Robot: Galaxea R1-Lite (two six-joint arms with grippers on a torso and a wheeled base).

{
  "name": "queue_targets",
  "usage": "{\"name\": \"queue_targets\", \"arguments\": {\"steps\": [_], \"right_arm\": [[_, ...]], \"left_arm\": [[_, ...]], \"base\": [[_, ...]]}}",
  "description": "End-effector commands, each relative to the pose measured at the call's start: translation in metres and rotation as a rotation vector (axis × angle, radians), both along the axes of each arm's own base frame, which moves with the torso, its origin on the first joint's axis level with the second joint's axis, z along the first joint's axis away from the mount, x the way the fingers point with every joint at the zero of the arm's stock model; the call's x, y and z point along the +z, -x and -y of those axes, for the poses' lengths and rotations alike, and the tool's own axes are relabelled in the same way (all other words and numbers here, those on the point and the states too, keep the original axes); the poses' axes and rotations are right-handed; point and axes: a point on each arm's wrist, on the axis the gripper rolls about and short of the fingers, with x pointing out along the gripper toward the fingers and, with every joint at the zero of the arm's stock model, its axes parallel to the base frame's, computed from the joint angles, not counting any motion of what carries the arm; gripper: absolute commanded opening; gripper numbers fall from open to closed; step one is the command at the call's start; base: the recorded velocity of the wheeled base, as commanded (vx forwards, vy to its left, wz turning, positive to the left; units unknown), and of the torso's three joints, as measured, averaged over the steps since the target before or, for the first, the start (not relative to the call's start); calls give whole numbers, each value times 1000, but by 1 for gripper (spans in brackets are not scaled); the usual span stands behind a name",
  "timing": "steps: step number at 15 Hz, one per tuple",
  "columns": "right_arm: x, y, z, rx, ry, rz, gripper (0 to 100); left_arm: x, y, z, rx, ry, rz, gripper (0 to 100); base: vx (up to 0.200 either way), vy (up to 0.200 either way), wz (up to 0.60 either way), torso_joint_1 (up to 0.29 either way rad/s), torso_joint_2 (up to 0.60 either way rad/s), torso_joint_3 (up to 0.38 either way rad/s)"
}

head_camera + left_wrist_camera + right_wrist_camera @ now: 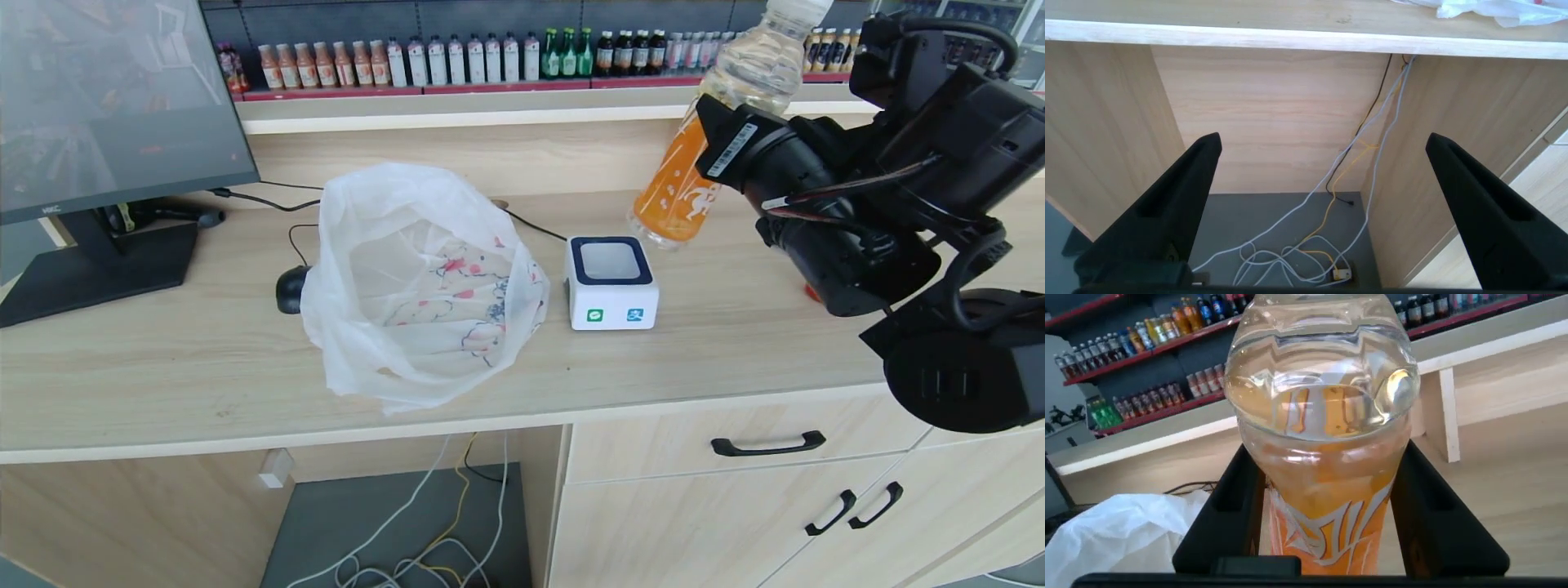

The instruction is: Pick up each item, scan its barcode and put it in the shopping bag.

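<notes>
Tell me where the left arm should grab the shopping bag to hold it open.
Pinch the thin left rim of the shopping bag, coming from the robot's left. The plastic slumps loosely, mouth upward; the scanner stands close on its right, and the right gripper holds the bottle.

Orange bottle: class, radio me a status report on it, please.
Right gripper shut on orange bottle, tilted above counter. Left gripper open, below counter edge. Scanner stands between bottle and shopping bag, bag mouth open.
</notes>
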Motion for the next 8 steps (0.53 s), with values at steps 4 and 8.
{"name": "queue_targets", "arguments": {"steps": [4, 8], "right_arm": [[-4, -4, -7, 54, -88, -17, 0], [-5, -4, -11, 131, -220, -32, 0]], "left_arm": [[0, 0, 0, 1, 0, 1, 100], [0, 0, 0, 1, 0, 1, 100]], "base": [[0, 0, 0, 0, 0, 0], [0, 0, 0, 0, 0, 0]]}}
